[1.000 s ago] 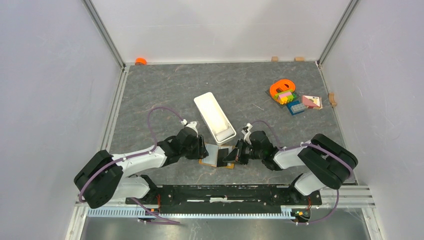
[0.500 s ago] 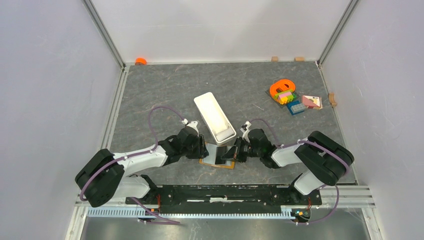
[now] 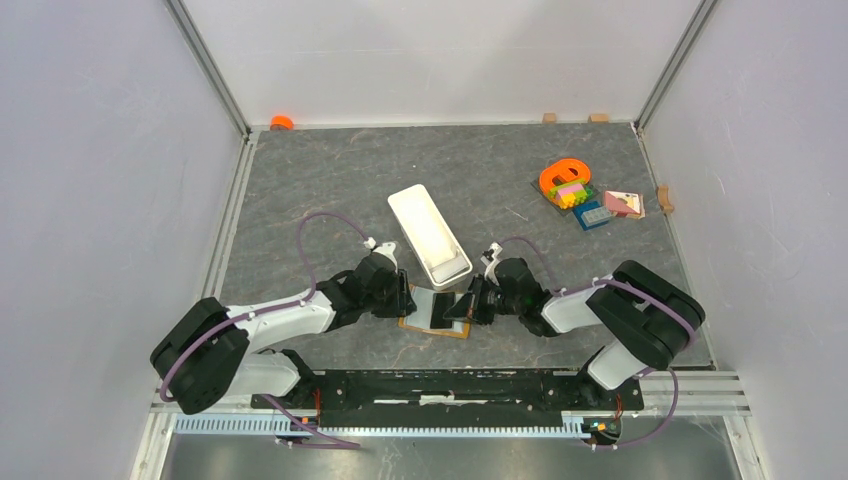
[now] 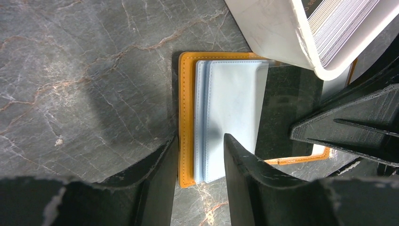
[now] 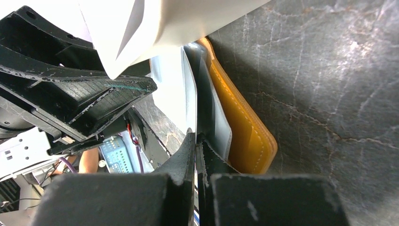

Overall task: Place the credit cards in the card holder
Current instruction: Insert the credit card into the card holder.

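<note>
On the card holder [image 4: 230,99], the right gripper [image 5: 195,136] is pinching a thin sheet [image 5: 190,99]; the left gripper [image 4: 200,141], spread, is straddling the edge, so press it flat.

card holder [image 4: 229,106] top-rt corner hidden under tray [image 4: 275,30] | tray cut off by frame

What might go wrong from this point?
1. The right fingers are shut on a thin sheet at the holder; whether it is a card or a pocket flap is unclear, so pulling may drag the holder.
2. The tray overlaps the holder's corner; shifting the holder might bump it.
3. The left fingers sit close to the right ones and might collide.
</note>
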Robot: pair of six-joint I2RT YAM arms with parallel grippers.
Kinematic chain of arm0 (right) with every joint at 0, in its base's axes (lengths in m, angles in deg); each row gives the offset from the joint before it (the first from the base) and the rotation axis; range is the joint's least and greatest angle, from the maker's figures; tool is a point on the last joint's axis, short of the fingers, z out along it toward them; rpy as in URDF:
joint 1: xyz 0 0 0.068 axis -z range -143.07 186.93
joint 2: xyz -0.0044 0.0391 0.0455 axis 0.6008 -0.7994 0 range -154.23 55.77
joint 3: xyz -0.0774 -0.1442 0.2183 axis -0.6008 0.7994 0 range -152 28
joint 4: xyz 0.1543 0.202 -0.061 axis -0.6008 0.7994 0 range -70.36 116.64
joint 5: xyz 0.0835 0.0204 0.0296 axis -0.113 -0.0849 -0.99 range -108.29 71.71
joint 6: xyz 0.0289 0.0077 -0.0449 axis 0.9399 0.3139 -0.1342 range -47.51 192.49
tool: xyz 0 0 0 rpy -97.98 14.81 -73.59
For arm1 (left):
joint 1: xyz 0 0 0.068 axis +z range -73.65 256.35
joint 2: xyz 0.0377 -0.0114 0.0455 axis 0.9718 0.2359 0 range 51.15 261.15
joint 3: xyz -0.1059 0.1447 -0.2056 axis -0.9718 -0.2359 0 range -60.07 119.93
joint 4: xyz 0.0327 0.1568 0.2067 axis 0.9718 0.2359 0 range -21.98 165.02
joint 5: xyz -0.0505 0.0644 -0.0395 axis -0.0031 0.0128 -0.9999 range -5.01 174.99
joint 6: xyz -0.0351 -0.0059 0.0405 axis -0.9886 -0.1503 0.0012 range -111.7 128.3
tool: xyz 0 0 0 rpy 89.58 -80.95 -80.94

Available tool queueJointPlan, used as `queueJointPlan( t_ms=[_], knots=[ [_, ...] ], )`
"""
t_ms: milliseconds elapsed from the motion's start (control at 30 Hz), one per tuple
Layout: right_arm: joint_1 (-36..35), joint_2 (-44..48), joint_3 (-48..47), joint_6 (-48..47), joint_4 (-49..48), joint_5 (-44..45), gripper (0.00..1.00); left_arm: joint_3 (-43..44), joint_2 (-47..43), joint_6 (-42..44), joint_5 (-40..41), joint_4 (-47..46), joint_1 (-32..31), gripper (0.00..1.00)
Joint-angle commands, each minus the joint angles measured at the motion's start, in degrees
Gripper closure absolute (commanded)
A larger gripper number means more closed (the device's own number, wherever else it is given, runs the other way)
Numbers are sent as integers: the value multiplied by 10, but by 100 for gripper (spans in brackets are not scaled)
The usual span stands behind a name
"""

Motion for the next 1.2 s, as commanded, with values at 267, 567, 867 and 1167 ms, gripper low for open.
queueJointPlan(
  t_ms=[267,567,867,1167],
  knots=[
    [-31,-41,-10,15,-35,46,100,-26,15,14,-35,11,-2,56],
    [-49,-32,-14,5,-10,77,100,-59,-12,10,-104,-56,-2,56],
    [-53,69,-8,-54,116,149,89,-61,-69,5,-80,-3,-2,51],
    [-61,169,-37,-107,258,245,63,-51,-108,-8,-82,23,-2,38]
  ],
)
